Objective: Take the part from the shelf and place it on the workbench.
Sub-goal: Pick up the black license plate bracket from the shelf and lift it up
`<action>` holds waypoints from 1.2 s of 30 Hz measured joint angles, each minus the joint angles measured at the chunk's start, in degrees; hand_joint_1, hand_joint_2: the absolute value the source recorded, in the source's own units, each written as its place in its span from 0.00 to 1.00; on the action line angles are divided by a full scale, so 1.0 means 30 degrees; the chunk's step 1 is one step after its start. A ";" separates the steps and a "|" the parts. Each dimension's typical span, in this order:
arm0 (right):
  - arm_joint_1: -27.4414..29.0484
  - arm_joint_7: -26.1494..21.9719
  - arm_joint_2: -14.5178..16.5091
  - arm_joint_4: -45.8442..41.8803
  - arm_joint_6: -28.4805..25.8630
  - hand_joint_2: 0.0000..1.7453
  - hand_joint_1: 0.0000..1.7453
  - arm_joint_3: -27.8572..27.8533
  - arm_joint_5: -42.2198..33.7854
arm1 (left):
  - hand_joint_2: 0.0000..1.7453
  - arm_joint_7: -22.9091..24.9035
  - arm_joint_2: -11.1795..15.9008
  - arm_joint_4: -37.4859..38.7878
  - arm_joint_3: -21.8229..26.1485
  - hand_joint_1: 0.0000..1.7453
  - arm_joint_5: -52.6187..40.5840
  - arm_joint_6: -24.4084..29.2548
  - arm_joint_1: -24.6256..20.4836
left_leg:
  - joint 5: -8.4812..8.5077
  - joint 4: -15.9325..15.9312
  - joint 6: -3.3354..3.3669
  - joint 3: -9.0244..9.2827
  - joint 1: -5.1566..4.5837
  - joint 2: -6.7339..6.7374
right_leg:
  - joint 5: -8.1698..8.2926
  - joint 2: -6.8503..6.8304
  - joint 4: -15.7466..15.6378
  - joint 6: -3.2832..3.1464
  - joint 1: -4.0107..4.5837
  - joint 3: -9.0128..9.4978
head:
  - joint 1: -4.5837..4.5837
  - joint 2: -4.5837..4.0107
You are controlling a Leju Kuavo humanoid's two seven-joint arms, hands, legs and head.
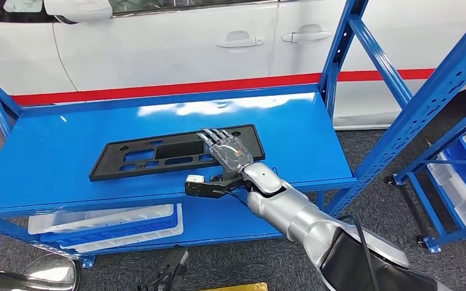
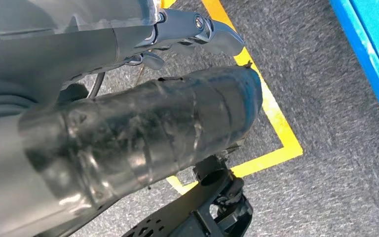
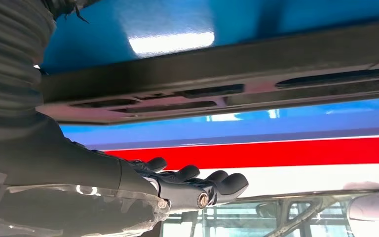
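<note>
Part [image 1: 158, 156] not lifted yet, flat on shelf [image 1: 48, 151]; your right hand [image 1: 227, 151] open over it, grab & workbench move left.

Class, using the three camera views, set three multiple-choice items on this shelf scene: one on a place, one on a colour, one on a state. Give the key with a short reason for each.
1. Where does the black part lie?
A. on the floor
B. on the blue shelf's top level
C. in a white bin

2. What colour is the stripe along the white car?
A. red
B. green
C. yellow

3. How is the right hand?
A. gripping and lifting the part
B. hanging by the floor
C. stretched out above the part, fingers straight

Key: B, the part lies flat on the top level; A, a red band runs below the doors; C, the right wrist view shows straight fingers with nothing in them.
</note>
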 joint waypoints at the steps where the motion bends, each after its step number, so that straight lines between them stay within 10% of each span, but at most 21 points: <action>1: -0.0012 0.0170 0.0000 -0.0035 0.0127 1.00 0.00 0.0054 0.0298 | 0.00 -0.0009 0.0018 0.0002 -0.0002 0.00 -0.0011 0.0045 -0.0002 | 0.0219 -0.0871 0.0088 0.0434 -0.0057 -0.0011 | 0.0003 0.0009 -0.0021 0.0064 0.0012 -0.0003 | 0.0000 0.0000; 6: 0.0019 0.0989 -0.0002 -0.0086 0.0493 1.00 0.00 0.0579 0.1695 | 0.00 -0.0009 0.0104 0.0033 -0.0007 0.00 -0.0071 0.0155 0.0164 | 0.0358 -0.1810 0.0489 0.0954 -0.0045 -0.0028 | -0.0136 -0.0038 -0.0044 0.0590 0.0047 0.0041 | 0.0047 0.0000; 10: 0.0012 0.1916 -0.0020 -0.0100 0.0639 1.00 0.00 0.1204 0.3217 | 0.00 0.0202 0.0131 0.0045 -0.0011 0.00 -0.0206 0.0060 0.0228 | 0.0439 -0.2053 0.0776 0.1161 -0.0014 0.0011 | -0.1979 -0.0104 0.3654 0.0754 0.0053 -0.1726 | 0.0158 0.0000; 12: 0.0038 0.2497 -0.0036 -0.0097 0.0401 1.00 0.00 0.1492 0.3957 | 0.00 0.0328 0.0160 0.0069 -0.0011 0.00 -0.0208 0.0029 0.0332 | 0.0409 -0.2028 0.0792 0.1180 -0.0029 0.0007 | -0.1868 -0.0110 0.4336 0.0775 0.0039 -0.2119 | 0.0169 0.0000; 17: -0.0013 0.3953 -0.0036 -0.0091 -0.0430 1.00 0.00 0.1840 0.5120 | 0.00 0.0421 0.0182 0.0117 -0.0011 0.00 -0.0198 0.0020 0.0437 | 0.0153 -0.1616 0.0479 0.1078 -0.0129 -0.0107 | 0.0109 -0.0120 -0.0100 0.0548 0.0054 0.0095 | 0.0149 0.0000; 22: -0.0065 0.5101 -0.0066 -0.0005 -0.0893 1.00 0.00 0.1878 0.5972 | 0.00 0.0401 0.0231 0.0138 -0.0016 0.00 -0.0111 0.0064 0.0506 | -0.0445 -0.0820 -0.0031 0.0756 -0.0057 -0.0053 | 0.0223 -0.0085 -0.0422 0.0014 -0.0012 0.0247 | 0.0051 0.0000; 24: -0.0087 0.5473 -0.0067 0.0022 -0.0842 1.00 0.21 0.1878 0.6225 | 0.00 0.0301 0.0251 0.0140 -0.0018 0.00 -0.0042 0.0157 0.0527 | -0.1579 0.1249 -0.0248 -0.0181 0.0042 -0.0016 | 0.0253 -0.0090 -0.0453 -0.0088 -0.0041 0.0246 | -0.0036 0.0000; 26: -0.0088 0.5821 -0.0073 0.0066 -0.0669 1.00 0.70 0.1878 0.6360 | 0.00 0.0231 0.0270 0.0144 -0.0018 0.00 -0.0004 0.0231 0.0584 | -0.2249 0.3163 -0.0364 -0.1104 0.0125 -0.0012 | 0.0255 -0.0092 -0.0446 -0.0101 -0.0037 0.0216 | -0.0040 0.0000; 28: -0.0095 0.5977 -0.0095 0.0128 -0.0394 1.00 0.99 0.1878 0.6384 | 0.00 0.0197 0.0277 0.0148 -0.0018 0.00 0.0018 0.0280 0.0622 | -0.1624 0.2715 -0.0359 -0.0908 0.0160 -0.0009 | 0.0249 -0.0087 -0.0438 -0.0092 -0.0041 0.0220 | -0.0040 0.0000; 32: -0.0233 0.6001 -0.0122 0.0166 0.0177 1.00 1.00 0.1878 0.6374 | 0.00 0.0115 0.0279 0.0148 -0.0018 0.00 0.0036 0.0364 0.0538 | 0.0050 -0.1454 -0.0045 0.1160 0.0058 -0.0017 | 0.0238 -0.0050 -0.0443 0.0133 0.0002 0.0217 | -0.0022 0.0000; 36: -0.0299 0.5919 -0.0133 0.0171 0.0351 1.00 1.00 0.1878 0.6314 | 0.00 0.0053 0.0284 0.0155 -0.0018 0.00 0.0084 0.0423 0.0551 | 0.0169 -0.1980 0.0344 0.1366 0.0036 -0.0023 | 0.0190 -0.0051 -0.0472 0.0585 0.0002 0.0149 | -0.0002 0.0000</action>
